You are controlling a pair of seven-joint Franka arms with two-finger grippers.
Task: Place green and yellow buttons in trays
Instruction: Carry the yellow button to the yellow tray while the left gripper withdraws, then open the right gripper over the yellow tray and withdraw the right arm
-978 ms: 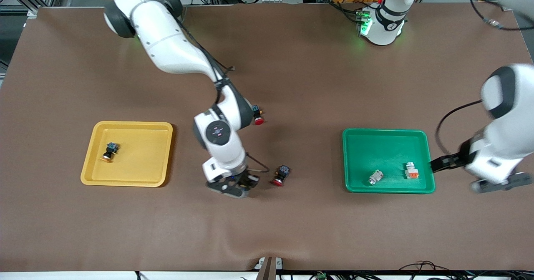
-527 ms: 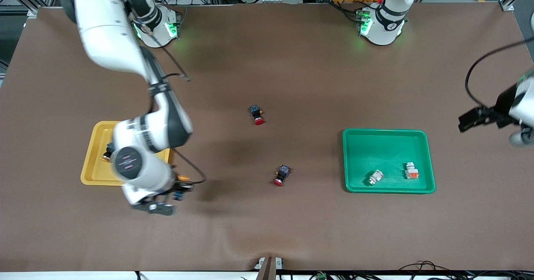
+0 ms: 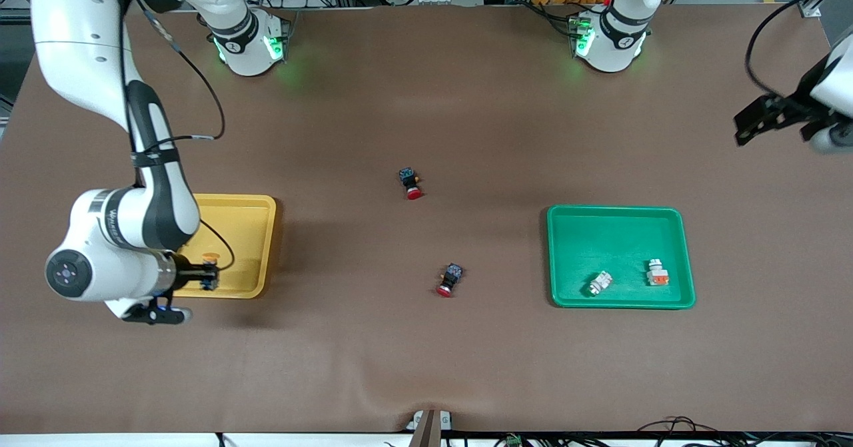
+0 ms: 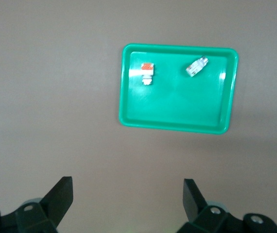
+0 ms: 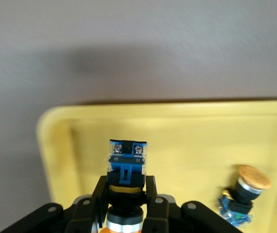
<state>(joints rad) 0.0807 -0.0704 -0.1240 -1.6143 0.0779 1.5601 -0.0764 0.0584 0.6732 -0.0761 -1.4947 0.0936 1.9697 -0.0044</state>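
the right gripper (image 5: 126, 201) hangs over the yellow tray (image 3: 250, 220), near the rim closest to the front camera, its jaws clamped on a black-bodied button with a blue end (image 5: 127, 160). a second yellow-capped button (image 5: 245, 191) lies on its side in the same tray. in the green tray (image 3: 616, 230) rest a green-tipped white button (image 3: 600, 283) and an orange-marked white button (image 3: 657, 272), apart from each other. two red-capped switches (image 3: 410, 183) (image 3: 450, 280) lie on the brown tabletop (image 3: 426, 100) between the trays. the left gripper (image 4: 129, 199) waits high over the left arm's end of the tabletop, jaws apart and holding nothing.
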